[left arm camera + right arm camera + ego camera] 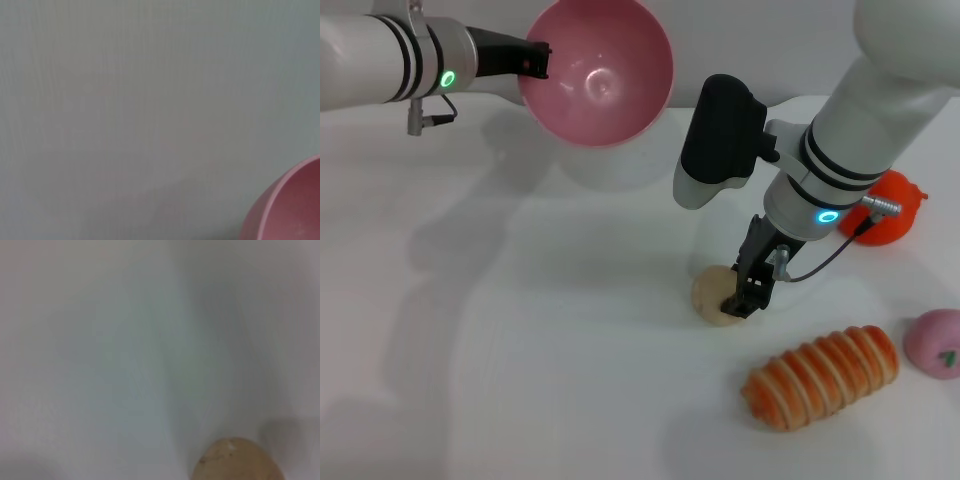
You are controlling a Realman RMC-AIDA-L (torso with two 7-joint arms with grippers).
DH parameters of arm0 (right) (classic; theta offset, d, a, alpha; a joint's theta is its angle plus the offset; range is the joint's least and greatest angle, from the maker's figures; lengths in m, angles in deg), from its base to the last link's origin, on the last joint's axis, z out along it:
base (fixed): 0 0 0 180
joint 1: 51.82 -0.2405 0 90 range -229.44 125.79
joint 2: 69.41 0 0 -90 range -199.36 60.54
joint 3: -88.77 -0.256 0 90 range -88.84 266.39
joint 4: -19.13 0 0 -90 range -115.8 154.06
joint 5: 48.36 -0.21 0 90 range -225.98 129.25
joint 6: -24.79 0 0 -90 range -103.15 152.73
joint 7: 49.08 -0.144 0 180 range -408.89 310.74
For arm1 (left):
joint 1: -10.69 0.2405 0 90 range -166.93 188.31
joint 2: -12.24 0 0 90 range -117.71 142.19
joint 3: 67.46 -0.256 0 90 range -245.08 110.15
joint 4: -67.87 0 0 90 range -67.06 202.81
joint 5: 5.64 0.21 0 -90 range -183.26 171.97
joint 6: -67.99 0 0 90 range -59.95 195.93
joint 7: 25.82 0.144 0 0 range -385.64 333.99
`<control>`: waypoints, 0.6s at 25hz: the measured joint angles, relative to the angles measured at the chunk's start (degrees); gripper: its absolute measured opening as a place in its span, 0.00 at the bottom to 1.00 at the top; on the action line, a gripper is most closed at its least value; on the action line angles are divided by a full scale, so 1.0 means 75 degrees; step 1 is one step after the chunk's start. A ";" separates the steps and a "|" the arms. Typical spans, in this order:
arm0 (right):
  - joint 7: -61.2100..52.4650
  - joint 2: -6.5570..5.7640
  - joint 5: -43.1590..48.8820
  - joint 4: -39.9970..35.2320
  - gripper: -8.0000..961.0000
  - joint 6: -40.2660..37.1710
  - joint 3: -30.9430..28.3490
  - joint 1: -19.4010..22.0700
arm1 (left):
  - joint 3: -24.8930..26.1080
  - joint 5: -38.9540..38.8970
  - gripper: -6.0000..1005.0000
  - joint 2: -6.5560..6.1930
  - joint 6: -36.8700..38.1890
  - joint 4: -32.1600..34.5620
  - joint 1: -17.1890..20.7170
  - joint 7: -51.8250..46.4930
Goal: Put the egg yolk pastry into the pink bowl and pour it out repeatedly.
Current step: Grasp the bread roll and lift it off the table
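The pink bowl (pixel 600 70) hangs in the air at the back left, tilted so its empty inside faces me. My left gripper (pixel 535 60) is shut on its rim. A piece of that rim (pixel 290 210) shows in the left wrist view. The egg yolk pastry (pixel 710 292), a small beige ball, lies on the white table right of centre. My right gripper (pixel 740 298) is down at the pastry's right side, touching or overlapping it. The right wrist view shows the top of the pastry (pixel 235 462) close by.
A long orange-and-cream striped bread roll (pixel 825 375) lies front right of the pastry. A pink bun with a green mark (pixel 935 342) sits at the right edge. An orange-red round item (pixel 892 212) is behind the right arm.
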 joint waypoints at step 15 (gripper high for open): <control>0.0052 -0.0105 -0.1219 -0.4670 0.35 -0.1355 -0.0660 0.1686 | 0.0000 0.0000 0.13 -0.0001 0.0033 0.0003 0.0016 -0.0004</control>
